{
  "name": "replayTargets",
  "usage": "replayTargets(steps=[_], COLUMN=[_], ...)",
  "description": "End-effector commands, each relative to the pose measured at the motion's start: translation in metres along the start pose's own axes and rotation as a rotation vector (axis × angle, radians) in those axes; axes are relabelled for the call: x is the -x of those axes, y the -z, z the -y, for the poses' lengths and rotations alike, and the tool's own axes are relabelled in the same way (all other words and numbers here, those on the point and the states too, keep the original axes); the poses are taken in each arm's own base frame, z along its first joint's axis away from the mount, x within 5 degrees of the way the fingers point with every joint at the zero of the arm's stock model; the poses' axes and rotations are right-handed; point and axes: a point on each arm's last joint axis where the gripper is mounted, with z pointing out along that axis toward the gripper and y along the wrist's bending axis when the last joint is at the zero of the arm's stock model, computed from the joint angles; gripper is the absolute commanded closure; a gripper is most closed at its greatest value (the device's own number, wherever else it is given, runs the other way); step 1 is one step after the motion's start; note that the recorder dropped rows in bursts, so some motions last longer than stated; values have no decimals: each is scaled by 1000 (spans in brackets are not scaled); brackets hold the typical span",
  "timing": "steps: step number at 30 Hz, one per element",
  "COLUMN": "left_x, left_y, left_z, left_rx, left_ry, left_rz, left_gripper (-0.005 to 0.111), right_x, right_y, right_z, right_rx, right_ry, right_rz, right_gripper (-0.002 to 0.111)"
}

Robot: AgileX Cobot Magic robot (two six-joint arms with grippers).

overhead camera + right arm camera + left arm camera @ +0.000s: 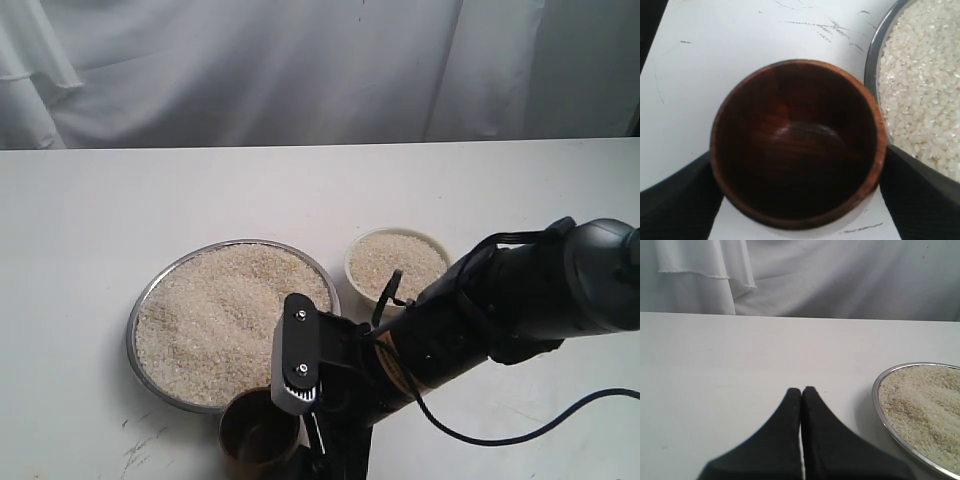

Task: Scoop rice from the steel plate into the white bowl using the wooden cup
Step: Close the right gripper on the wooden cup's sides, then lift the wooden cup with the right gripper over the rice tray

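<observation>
The wooden cup point(257, 438) point(795, 140) is held empty just above the table, just off the near edge of the steel plate point(131, 335) point(870, 65). My right gripper point(268, 436) point(797, 192) is shut on the cup, one black finger point(675, 200) pressed against each side. Rice point(225, 315) point(925, 75) fills the plate in a wide flat heap. The white bowl point(349, 270) beside the plate's far right holds rice up to its rim. My left gripper point(801, 390) hovers shut and empty over bare table, left of the plate's rim point(875, 390); the exterior view does not show it.
The right arm point(520, 300) reaches in from the right, passing close in front of the bowl, with a black cable point(500, 435) trailing over the table. A white curtain point(300, 60) hangs behind the table's far edge. Scuff marks point(810, 22) cross the tabletop near the cup.
</observation>
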Motion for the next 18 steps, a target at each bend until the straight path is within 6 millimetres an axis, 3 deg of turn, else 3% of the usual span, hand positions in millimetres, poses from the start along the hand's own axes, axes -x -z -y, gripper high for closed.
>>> replayTargets(steps=[1, 18], left_x=[-1, -1], left_y=[0, 0], left_z=[0, 0], left_rx=[-2, -2], left_ry=[4, 4], left_rz=[7, 7], left_gripper=[107, 107], right_x=[7, 15], right_y=[9, 17], right_z=[0, -2], right_rx=[-41, -57], right_ry=[-40, -72], right_rz=[9, 34], right_gripper=[108, 108])
